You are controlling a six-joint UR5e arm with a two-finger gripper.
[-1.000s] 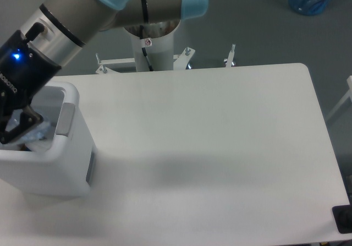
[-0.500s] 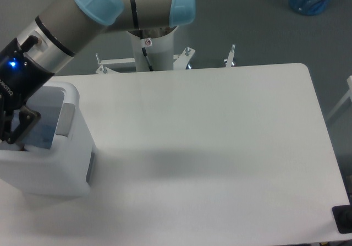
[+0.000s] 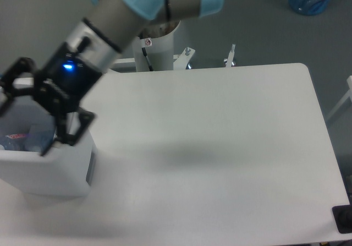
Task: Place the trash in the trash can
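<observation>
The hand hides the trash can's far rim; its left side is cropped.

The arm is a thick grey tube with pale blue caps at its joints, narrowing to a silver wrist ring and then a black wrist section where a small blue light glows. Its gripper is black, built of angular linked fingers. The base is a white column carrying a small red-and-white sticker and a dark cable.

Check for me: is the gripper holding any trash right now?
No, the gripper is open and empty above the trash can, with trash lying inside the can.
</observation>
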